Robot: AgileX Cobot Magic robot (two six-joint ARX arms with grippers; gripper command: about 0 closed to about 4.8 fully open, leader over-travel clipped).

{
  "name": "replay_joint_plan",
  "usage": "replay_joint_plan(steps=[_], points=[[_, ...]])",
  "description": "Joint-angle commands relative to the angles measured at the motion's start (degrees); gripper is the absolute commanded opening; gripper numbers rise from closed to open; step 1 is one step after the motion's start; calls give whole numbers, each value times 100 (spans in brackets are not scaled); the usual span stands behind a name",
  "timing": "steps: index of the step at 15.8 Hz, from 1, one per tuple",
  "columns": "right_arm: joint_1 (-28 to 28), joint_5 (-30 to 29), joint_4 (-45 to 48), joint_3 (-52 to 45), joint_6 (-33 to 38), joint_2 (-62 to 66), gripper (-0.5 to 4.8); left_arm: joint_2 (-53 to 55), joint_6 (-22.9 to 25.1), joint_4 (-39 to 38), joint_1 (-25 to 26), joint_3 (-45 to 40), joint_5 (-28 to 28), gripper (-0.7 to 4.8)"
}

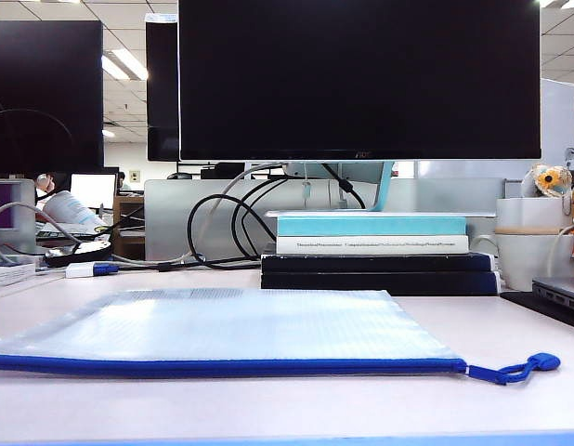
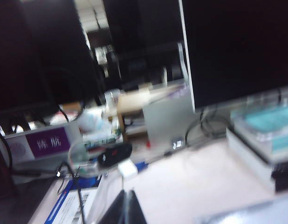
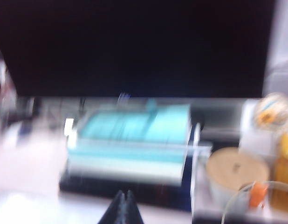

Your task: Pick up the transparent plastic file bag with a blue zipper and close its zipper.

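The transparent plastic file bag (image 1: 222, 327) is lying flat along the tabletop's (image 1: 510, 339) near edge, its zipper (image 1: 227, 366) facing front. Left gripper (image 2: 126, 209) and right gripper (image 3: 123, 207) are pointing level toward the monitor (image 1: 359, 79), fingers pressed together, holding nothing.

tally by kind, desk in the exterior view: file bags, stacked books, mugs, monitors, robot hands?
transparent plastic file bag, blue zipper: 1
stacked books: 4
white mugs: 2
monitors: 3
robot hands: 0 in the exterior view; left hand and right hand show only in their wrist views, both shut, holding nothing
Total: 10
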Motion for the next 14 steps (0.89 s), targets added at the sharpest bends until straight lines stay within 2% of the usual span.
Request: replay_joint_plan(steps=[1,2,4,5,7,10,12,14], points=[[2,313,1438,-837,706,-785,-4,-459,-680,111,13,-354,7,-6],[15,140,1965,-1113,999,-896,-4,-455,-675,81,11,-459,4,-6],[72,87,2616,-1600,1060,-1034,-4,-455,-798,166,13,-721,2,-6],[70,96,2741,-1786,1064,-1121,-4,-455,-981,238,13,-835,31,-6],[70,142,2811,-2122,1062,-1423,-4,-455,-999,352,13,-1036,144,-6],[68,719,1681,-2505,1060,-2446,-4,-455,-1147,356,13,-1165,151,-6],[72,787,1523,-2651,988,-2465,-4,-455,-1178,570,13,-1279,153,-6],[72,1414,925,-2712,708,-2461,-4,-455,-1394,1073,13,-1735,286,-6]])
